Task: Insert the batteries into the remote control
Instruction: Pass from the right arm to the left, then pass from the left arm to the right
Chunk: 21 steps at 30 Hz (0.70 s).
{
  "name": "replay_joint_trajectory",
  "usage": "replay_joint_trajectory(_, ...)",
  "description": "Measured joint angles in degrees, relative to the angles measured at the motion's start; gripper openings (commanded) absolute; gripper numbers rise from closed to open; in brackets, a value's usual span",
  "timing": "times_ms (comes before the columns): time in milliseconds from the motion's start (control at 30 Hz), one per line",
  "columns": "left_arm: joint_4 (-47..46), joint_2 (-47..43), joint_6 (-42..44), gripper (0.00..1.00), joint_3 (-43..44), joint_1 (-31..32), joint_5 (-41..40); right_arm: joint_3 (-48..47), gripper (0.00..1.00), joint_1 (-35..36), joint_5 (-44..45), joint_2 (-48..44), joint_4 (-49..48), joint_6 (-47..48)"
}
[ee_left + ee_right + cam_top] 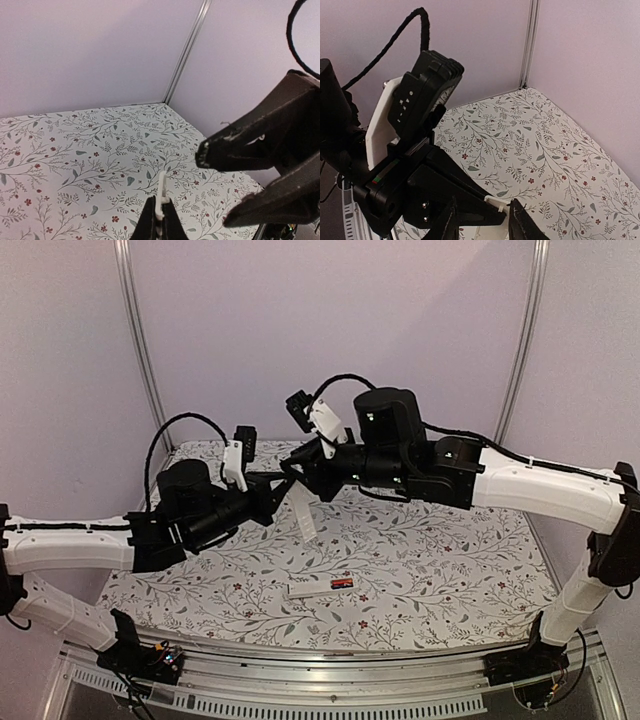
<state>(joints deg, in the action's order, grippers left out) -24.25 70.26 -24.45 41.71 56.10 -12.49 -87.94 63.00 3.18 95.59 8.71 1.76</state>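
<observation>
Remote (303, 512) clamped tight in left end effector (160, 205), above desk (450, 570); right end effector (483, 201) jaws parted beside remote, holding nothing.

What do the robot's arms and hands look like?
The left arm and right arm have smooth white shells with chunky black joints. Each ends in a black hand with two pointed fingers: the left hand and the right hand. A thin black cable loops above each wrist, beside a white-and-black camera box.

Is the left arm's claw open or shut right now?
Shut: the left gripper pinches a thin white bar, holding it slanted in the air above the table.
</observation>
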Motion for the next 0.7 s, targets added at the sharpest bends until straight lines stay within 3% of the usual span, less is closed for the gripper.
replay_joint_trajectory(33,-0.15,-0.31,0.66,0.00,-0.07,0.00,0.02,0.72,0.54,-0.31,-1.38,-0.81,0.09,0.33)
replay_joint_trajectory(100,-0.52,-1.07,2.12,0.00,-0.31,0.00,0.70,3.19,0.67,-1.11,-5.03,-3.34,0.04,2.03)
replay_joint_trajectory(200,-1.22,-3.48,5.68,0.00,-0.98,0.00,3.76,8.87,0.81,-3.85,-13.55,-9.09,-0.13,6.10)
replay_joint_trajectory(233,-1.42,-4.37,7.04,0.00,-1.05,0.00,5.05,10.56,0.82,-4.92,-16.52,-10.84,-0.17,7.45)
replay_joint_trajectory(467,-2.93,-9.90,15.74,0.00,-1.05,0.79,15.91,16.06,0.76,-7.30,-26.69,-14.82,-0.63,14.43)
replay_joint_trajectory(700,-3.72,-10.56,20.28,0.00,-1.05,2.69,20.17,16.00,0.47,-7.19,-34.03,-10.25,-4.13,15.08)
